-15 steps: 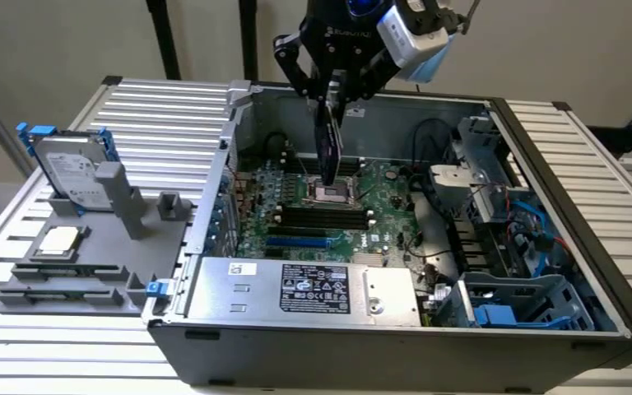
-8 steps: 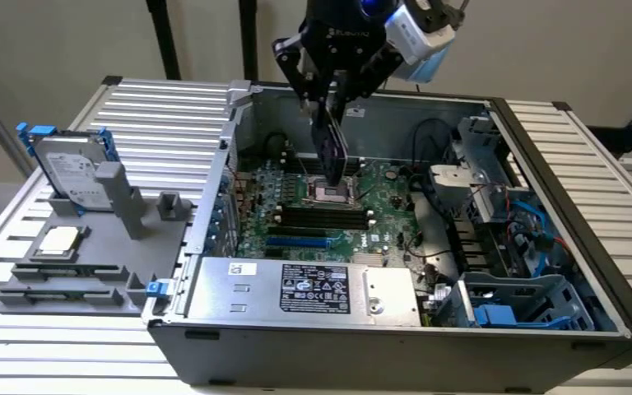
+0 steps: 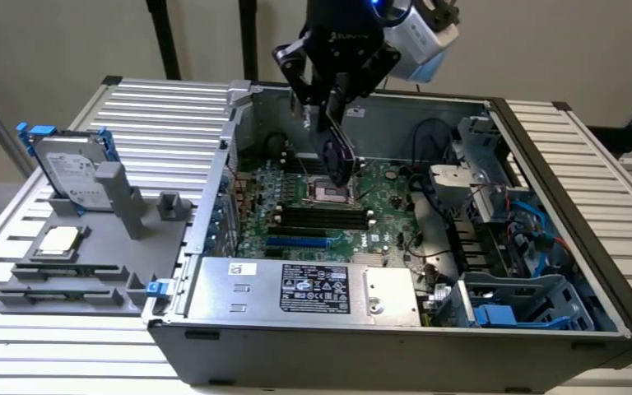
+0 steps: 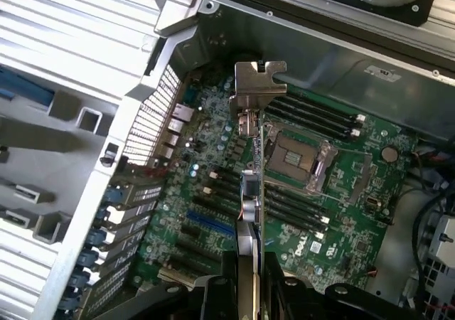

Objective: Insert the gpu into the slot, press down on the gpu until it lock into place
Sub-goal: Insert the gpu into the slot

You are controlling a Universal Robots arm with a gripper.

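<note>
— Above the green motherboard, inside the open grey computer case, hangs the thin black gpu card, pinched upright by the black gripper.
— And the bright blue slot?
— Apart from it, nearer the silver power-supply box. The wrist view shows the card edge-on, its silver bracket at the far end; the case walls stand well clear.

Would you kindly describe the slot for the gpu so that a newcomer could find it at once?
Look inside the open grey case, at the green motherboard lying flat in it. Between the black memory slots and the silver power supply runs the slot, a long narrow strip. Unlike its black neighbours, it is bright blue.
</note>
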